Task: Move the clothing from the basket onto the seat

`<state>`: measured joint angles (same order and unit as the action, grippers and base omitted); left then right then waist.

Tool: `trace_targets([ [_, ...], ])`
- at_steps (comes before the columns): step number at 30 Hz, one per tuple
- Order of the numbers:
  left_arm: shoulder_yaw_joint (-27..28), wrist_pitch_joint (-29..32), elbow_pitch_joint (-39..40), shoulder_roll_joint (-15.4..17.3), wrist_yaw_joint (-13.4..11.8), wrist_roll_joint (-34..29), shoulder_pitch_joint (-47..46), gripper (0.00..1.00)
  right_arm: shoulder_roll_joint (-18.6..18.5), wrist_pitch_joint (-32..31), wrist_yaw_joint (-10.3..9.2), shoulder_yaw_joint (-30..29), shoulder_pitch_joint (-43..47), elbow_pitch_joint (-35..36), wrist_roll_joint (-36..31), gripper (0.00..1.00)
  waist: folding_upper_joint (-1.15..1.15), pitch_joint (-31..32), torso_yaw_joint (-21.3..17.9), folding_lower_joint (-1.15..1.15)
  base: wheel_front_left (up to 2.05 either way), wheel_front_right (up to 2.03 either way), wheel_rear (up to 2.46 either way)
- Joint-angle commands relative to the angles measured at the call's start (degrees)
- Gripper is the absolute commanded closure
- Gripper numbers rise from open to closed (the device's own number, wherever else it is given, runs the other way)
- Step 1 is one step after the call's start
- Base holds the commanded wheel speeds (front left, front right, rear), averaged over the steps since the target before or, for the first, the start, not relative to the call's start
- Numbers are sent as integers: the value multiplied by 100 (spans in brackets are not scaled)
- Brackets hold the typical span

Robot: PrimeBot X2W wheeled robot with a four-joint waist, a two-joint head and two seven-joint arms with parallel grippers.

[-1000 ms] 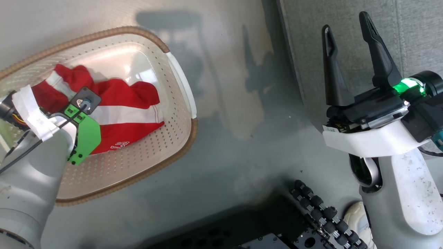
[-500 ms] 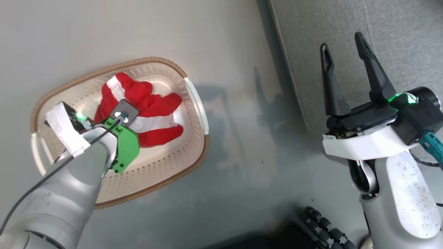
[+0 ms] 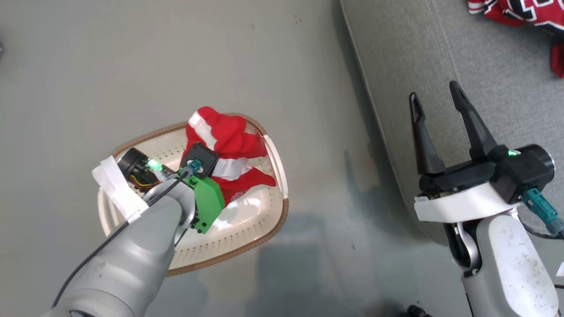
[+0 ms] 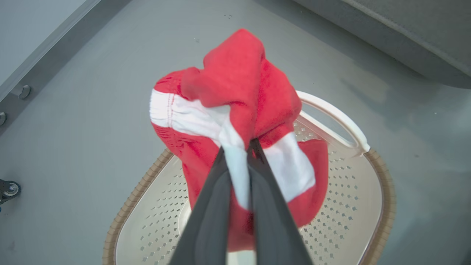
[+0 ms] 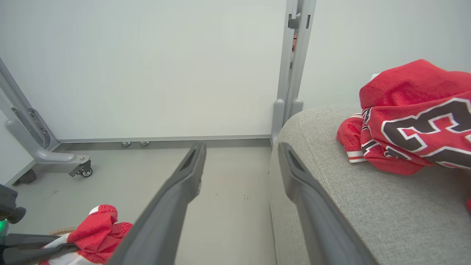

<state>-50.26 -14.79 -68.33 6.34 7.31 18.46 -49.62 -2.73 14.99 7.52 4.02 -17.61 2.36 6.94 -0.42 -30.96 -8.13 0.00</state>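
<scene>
Left gripper (image 4: 238,145) is clamping one striped piece (image 4: 235,84) above one basket (image 4: 382,191) on grey floor (image 3: 132,66), right gripper (image 3: 433,89) hanging spread and empty, one jersey (image 5: 412,121) lying on the seat (image 3: 484,57).

Post (image 5: 293,55): upright grey metal, joining white wall panels (image 5: 147,66) on either side.
Floor (image 3: 154,57): smooth grey, evenly lit, soft shadows.
Caster foot (image 5: 82,170): grey, well left of post.
Seat (image 5: 368,206): grey fabric, just right of post's base.
</scene>
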Motion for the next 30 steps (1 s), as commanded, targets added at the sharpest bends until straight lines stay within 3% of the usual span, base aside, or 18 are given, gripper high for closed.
trace_targets([
  [1, 60, -53, 168, -4, -25, 81, 113, 100, -17, 16, -6, -26, 127, -37, -44, 0, 42, 447, 293, 0, 0, 0, 0],
  [17, 916, -43, 2525, 213, -226, 114, 884, 100, -17, 15, -6, 35, 702, -338, -55, 0, 42, 1547, 598, 0, 0, 0, 0],
  [30, 1388, -43, 3964, 125, -131, 91, 1110, 100, -17, 15, -6, 155, 982, -421, 51, 0, 42, 2050, 641, 0, 0, 0, 0],
])
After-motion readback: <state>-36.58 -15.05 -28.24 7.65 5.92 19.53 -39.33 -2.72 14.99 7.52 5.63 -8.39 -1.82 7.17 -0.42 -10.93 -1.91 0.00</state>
